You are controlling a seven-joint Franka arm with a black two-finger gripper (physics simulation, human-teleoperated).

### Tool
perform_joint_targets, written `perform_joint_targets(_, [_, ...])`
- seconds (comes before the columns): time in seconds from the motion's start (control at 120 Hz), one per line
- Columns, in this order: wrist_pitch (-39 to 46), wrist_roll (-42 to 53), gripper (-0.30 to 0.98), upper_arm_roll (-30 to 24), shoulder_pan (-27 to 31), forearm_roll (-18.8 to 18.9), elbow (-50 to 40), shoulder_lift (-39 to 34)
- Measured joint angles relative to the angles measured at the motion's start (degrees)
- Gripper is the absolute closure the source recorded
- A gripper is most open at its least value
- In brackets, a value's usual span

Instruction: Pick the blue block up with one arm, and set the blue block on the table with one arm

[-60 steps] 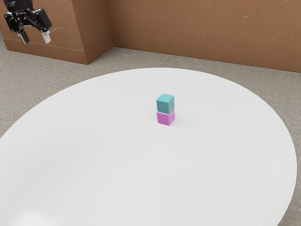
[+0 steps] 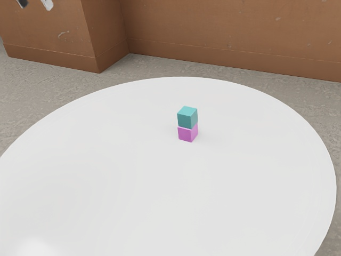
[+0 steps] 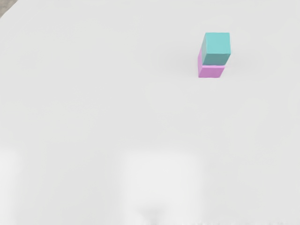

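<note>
Two small blocks stand stacked upright on the round white tabletop (image 2: 250,176). The upper one is the blue block (image 2: 187,118), a teal-blue cube; it rests squarely on a pink-purple block (image 2: 186,132), which sits directly on the tabletop. Their side faces line up closely, with a thin pale line where they meet. In the exterior view, the stack is closer to the tabletop's far edge than to its near part, and about midway between the edges at the exterior view's left and right.

Well apart from both blocks, the gripper (image 2: 35,4) is at the exterior view's upper left, partly cut off by the picture's upper border. Its fingers (image 2: 47,4) are released: one dark tip and one whitish tip stand apart, with brown wall (image 2: 224,32) visible between them. Grey stone-like floor (image 2: 48,80) surrounds the tabletop's far edge.

The wrist view looks down on the stack from an angle, the blue block's upper face plainest, and pale patches of light lie on the tabletop.
</note>
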Motion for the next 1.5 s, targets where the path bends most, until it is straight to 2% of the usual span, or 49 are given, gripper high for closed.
perform_joint_targets(0.05, [0.1, -0.07, 0.02, 0.27, -0.52, 1.24, -0.06, 3.04])
perform_joint_targets(0.15, [1.94, -0.2, 0.02, 0.55, 2.92, 2.62, -0.33, 9.31])
perform_joint_targets(0.383, [9.97, -0.28, 0.02, 0.01, 3.22, 3.22, -1.29, 17.48])
perform_joint_targets(0.575, [22.31, -0.24, 0.02, -1.72, 3.41, 1.65, -0.74, 23.86])
perform_joint_targets(0.758, [33.11, 0.56, 0.02, -2.02, 4.28, -2.73, 2.77, 32.2])
perform_joint_targets(0.842, [36.42, 1.04, 0.02, -4.36, 4.51, -3.74, 5.87, 34.63])
perform_joint_targets(0.958, [40.43, 1.84, 0.02, -8.45, 5.73, -4.33, 6.75, 35.42])
perform_joint_targets(1.175, [44.87, 3.32, 0.02, -9.16, 5.48, -4.6, 7.38, 40.24])
perform_joint_targets(1.333, [48.47, 4.17, 0.02, -10.88, 4.39, -4.57, 11.58, 45.87])
perform_joint_targets(1.5, [52.32, 4.86, 0.02, -12.29, 3.92, -4.41, 11.98, 48.01])
